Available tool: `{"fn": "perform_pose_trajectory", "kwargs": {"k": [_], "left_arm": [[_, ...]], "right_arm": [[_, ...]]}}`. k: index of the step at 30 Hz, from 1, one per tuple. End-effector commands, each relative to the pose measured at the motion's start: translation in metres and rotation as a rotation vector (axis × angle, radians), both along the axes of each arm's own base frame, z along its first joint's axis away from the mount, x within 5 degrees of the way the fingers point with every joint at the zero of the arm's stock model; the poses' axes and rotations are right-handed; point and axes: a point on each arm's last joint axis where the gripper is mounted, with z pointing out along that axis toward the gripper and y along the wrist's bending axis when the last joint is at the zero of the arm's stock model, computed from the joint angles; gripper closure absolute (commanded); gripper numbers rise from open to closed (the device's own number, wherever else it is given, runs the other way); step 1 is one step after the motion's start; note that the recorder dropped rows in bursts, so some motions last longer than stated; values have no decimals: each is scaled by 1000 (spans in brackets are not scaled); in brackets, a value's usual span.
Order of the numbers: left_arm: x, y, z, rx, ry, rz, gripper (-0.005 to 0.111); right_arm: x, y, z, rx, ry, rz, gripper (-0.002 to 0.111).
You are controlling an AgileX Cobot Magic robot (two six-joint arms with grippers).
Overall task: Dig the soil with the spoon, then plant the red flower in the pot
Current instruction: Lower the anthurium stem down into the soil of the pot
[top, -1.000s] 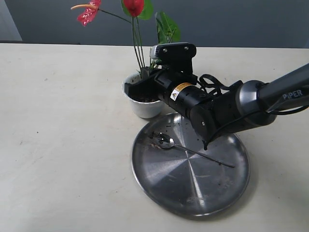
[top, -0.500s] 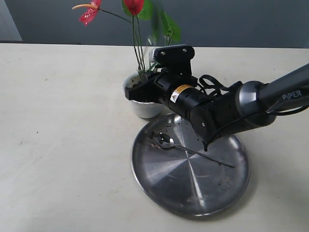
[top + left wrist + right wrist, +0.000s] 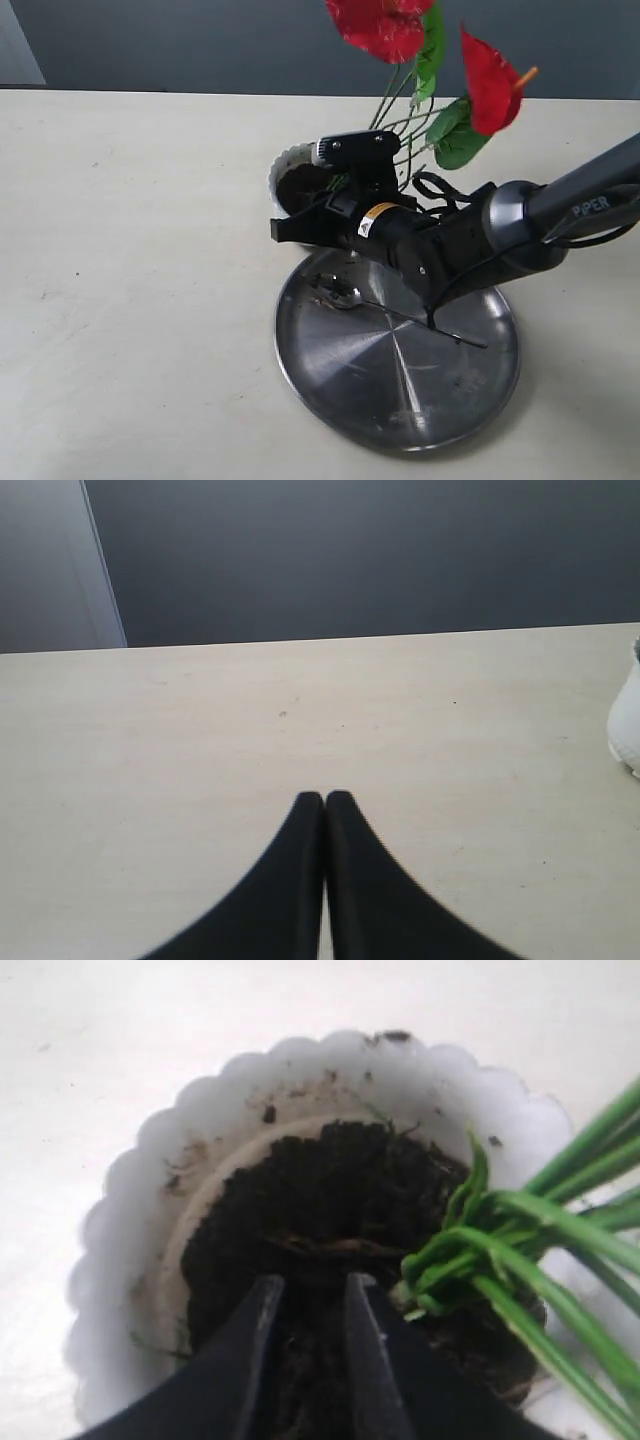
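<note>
Your right gripper (image 3: 310,1295), jaws slightly parted and empty over the pot (image 3: 130,1200), could topple the leaning red flower (image 3: 385,25); your left gripper (image 3: 324,798) stays closed.

pot (image 3: 290,168): white, soil-filled (image 3: 330,1200) | red flower (image 3: 385,28): leaning | spoon (image 3: 345,293): on plate

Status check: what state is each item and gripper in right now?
red flower: leaning right, stem base in the pot
pot: tipped toward the front, holding soil
spoon: lying on the steel plate
right gripper: slightly open, over the soil
left gripper: shut, empty
</note>
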Motion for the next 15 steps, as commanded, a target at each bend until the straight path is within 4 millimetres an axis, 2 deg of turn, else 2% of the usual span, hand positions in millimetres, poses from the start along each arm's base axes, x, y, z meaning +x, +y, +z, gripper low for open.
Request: {"fn": "perform_pose_trajectory", "kwargs": {"k": [1, 6, 15], "left_arm": [[0, 0, 1, -4, -6, -5, 105], [0, 0, 1, -4, -6, -5, 105], [0, 0, 1, -4, -6, -5, 105]], "right_arm": [[4, 3, 23, -12, -68, 37, 85], [9, 9, 46, -23, -57, 60, 85], [9, 10, 67, -4, -87, 69, 85]]}}
